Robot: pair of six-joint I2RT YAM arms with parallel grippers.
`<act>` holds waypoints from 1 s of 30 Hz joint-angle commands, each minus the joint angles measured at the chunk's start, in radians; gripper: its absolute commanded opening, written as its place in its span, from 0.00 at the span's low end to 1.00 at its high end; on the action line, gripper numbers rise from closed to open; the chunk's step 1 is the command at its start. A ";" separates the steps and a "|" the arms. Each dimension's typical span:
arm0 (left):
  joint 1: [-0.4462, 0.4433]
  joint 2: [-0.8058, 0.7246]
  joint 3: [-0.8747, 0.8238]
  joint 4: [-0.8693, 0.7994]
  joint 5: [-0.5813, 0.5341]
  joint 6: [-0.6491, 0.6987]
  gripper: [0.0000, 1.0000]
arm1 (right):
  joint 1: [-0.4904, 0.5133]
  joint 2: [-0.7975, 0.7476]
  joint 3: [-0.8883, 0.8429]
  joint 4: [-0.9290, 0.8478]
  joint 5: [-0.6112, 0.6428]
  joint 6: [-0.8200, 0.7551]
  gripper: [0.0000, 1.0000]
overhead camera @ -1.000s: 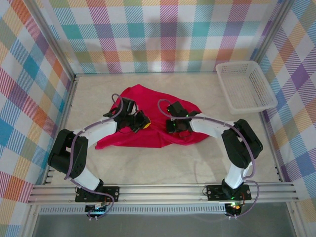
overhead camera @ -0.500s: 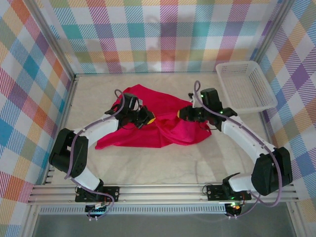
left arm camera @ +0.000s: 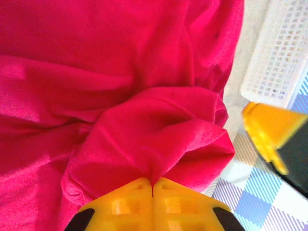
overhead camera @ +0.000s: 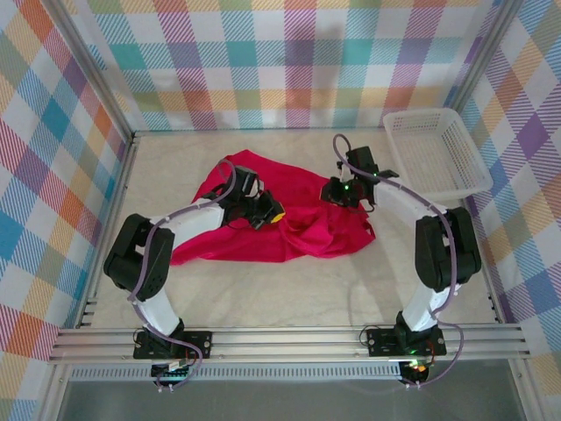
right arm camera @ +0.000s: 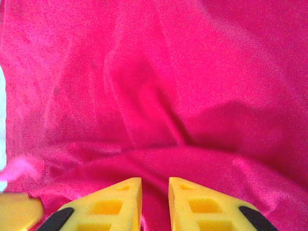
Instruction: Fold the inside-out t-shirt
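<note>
Since a second ago your right arm has swung out from the near middle of the inside-out t-shirt [overhead camera: 298, 230] to its far right side, and your left gripper [overhead camera: 270, 213] has crept a little to the right with the cloth bunching up ahead of it.

From above, you see the red shirt lying crumpled on the pale table [overhead camera: 219, 289], spread across the middle and well apart from the near edge. Your left gripper sits on the shirt's middle, and your right gripper [overhead camera: 335, 191] sits at the shirt's upper right edge. The white basket [overhead camera: 434, 153] stands in the far right corner, just beyond the right arm's wrist.

At your left wrist, the two yellow fingers of the left gripper [left arm camera: 153, 190] are clenched tight together with a raised fold of the t-shirt [left arm camera: 120, 72] nipped between their tips. The basket [left arm camera: 281, 53] shows at the upper right, and one yellow fingertip [left arm camera: 267, 126] of your right arm is just below it.

At your right wrist, the jaws of the right gripper [right arm camera: 155, 192] stand a little apart, released, with a narrow slit between them. The wrinkled red t-shirt [right arm camera: 192, 72] lies right beneath the tips.
</note>
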State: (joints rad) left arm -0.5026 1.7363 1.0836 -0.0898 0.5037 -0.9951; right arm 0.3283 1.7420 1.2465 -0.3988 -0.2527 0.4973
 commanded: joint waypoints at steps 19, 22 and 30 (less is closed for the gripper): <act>-0.011 -0.007 0.026 0.002 -0.026 -0.008 0.00 | 0.175 -0.058 -0.179 0.050 0.076 0.161 0.43; -0.011 -0.008 0.025 0.000 -0.027 -0.007 0.00 | 0.175 -0.061 -0.205 0.066 0.084 0.165 0.47; -0.013 -0.008 0.019 0.003 -0.026 -0.008 0.00 | 0.175 -0.026 -0.195 0.114 0.090 0.205 0.50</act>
State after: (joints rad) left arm -0.5037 1.7454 1.0977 -0.0776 0.4850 -1.0023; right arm 0.5034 1.7176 1.0428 -0.3210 -0.1753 0.6743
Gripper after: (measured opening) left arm 0.043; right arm 0.502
